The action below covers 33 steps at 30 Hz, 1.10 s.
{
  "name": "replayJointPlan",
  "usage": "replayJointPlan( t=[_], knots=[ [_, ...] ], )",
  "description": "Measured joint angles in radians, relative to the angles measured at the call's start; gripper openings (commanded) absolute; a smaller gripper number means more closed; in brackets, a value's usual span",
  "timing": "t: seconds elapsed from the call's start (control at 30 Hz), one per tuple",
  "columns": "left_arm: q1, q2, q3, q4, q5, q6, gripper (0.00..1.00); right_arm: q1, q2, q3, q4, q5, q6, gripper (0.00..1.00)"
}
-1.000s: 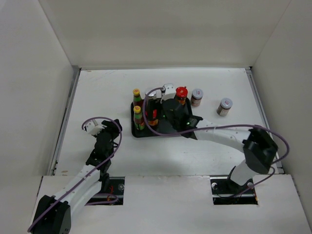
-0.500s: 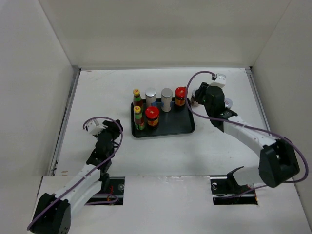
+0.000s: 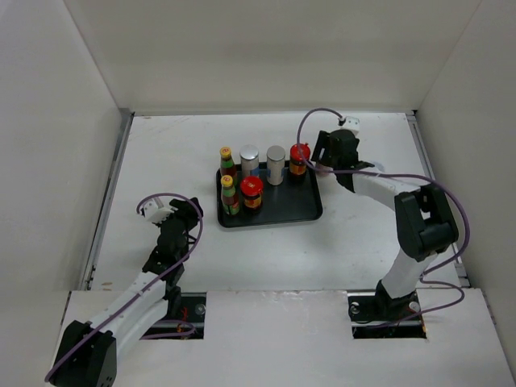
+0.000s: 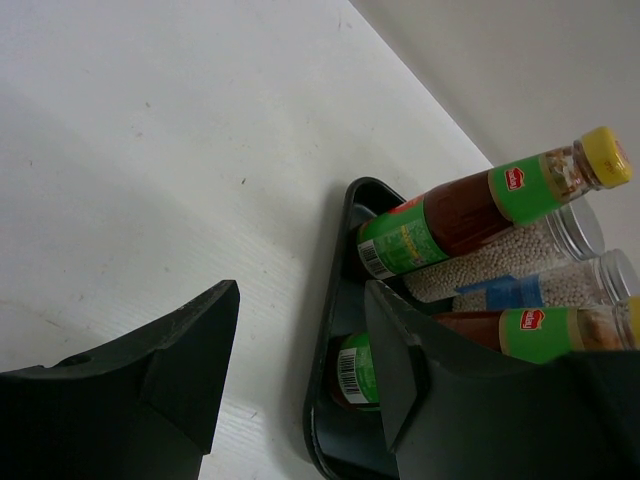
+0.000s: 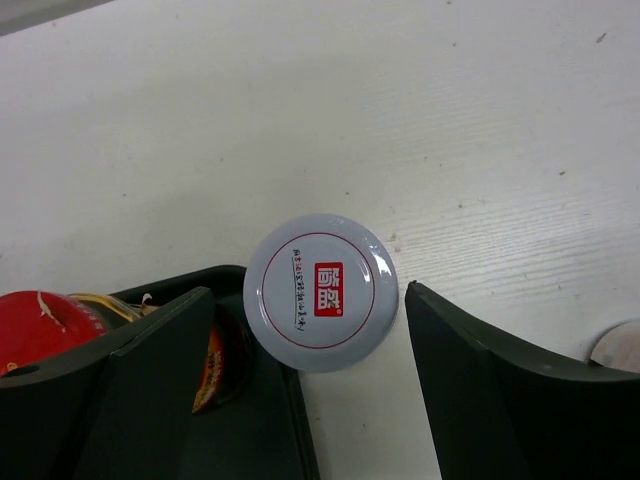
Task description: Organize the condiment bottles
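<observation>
Lid of the round silver-topped jar (image 5: 320,292), printed with a red logo, sits centred between the right jaws, which stand spread wide on either side and touch nothing. The jar stands upright on the white desk (image 5: 330,90), just beside the right rim of the black rectangular tray (image 5: 292,420) and near the red-lidded glass jar (image 5: 40,325) in the tray's corner. A good grasp probably means dropping straight down and closing on the body below the lid. The tray-side finger looks likely to meet the rim or the red-lidded neighbour, so a slight wrist turn may help. Lift above the rim before crossing to the tray's bare front floor. The left jaws, also open, hang by the tray's far end facing a slim yellow-capped sauce bottle (image 4: 470,205).
</observation>
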Motion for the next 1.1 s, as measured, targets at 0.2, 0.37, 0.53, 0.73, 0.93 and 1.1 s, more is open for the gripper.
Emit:
replayJointPlan(
  t=[0.2, 0.37, 0.53, 0.73, 0.93, 1.1],
  knots=[
    [0.0, 0.013, 0.0, 0.0, 0.001, 0.0, 0.51, -0.001, 0.066, 0.02, 0.002, -0.002, -0.005, 0.62],
    [0.0, 0.017, 0.0, 0.001, 0.001, 0.0, 0.52, -0.002, 0.045, -0.015, 0.031, 0.012, -0.002, 0.54],
    [0.0, 0.018, 0.0, 0.001, 0.002, 0.0, 0.51, 0.039, -0.111, -0.172, 0.019, 0.097, 0.006, 0.53],
    [0.002, 0.012, 0.0, 0.002, 0.003, 0.0, 0.51, 0.159, -0.323, -0.283, -0.032, 0.148, 0.018, 0.52],
    [0.0, 0.018, 0.0, 0.005, 0.002, 0.0, 0.51, 0.317, -0.386, -0.293, -0.023, 0.153, 0.024, 0.53],
    [0.0, 0.029, 0.0, 0.012, 0.003, 0.0, 0.51, 0.424, -0.262, -0.273, 0.01, 0.127, 0.028, 0.53]
  ],
)
